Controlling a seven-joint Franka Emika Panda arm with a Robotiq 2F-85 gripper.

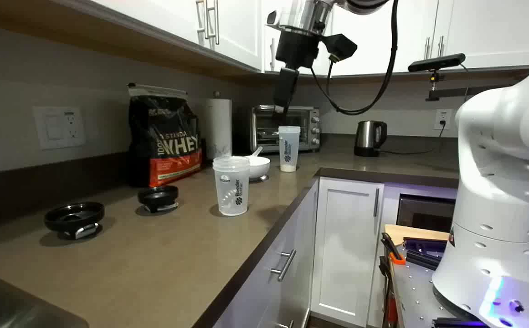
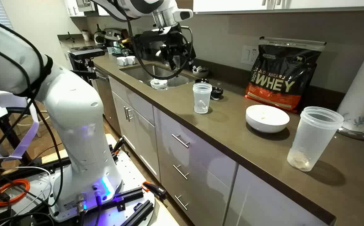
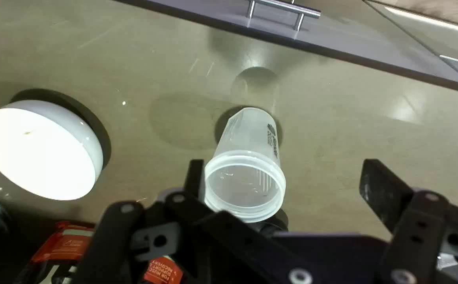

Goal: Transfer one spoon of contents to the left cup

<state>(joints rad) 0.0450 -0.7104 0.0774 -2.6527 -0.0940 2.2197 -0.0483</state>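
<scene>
Fingers (image 3: 382,193) spread wide apart, well above the counter (image 1: 168,255); the left cup (image 1: 232,184) stands upright below them.

I can see the white bowl (image 1: 259,167) sitting between the 2 translucent cups, and in an exterior view the pale spoon (image 1: 257,151) leans in it, its handle tipped up past the rim. In the wrist view the left cup's open mouth shows between the fingers. The other cup (image 2: 316,135), also upright, has pale powder (image 2: 299,160) at its bottom. 2 black lids (image 1: 75,223) sit near the left cup, closer to the wall, and the whey bag (image 1: 166,141) stands beside the paper towel roll (image 1: 218,127).
</scene>
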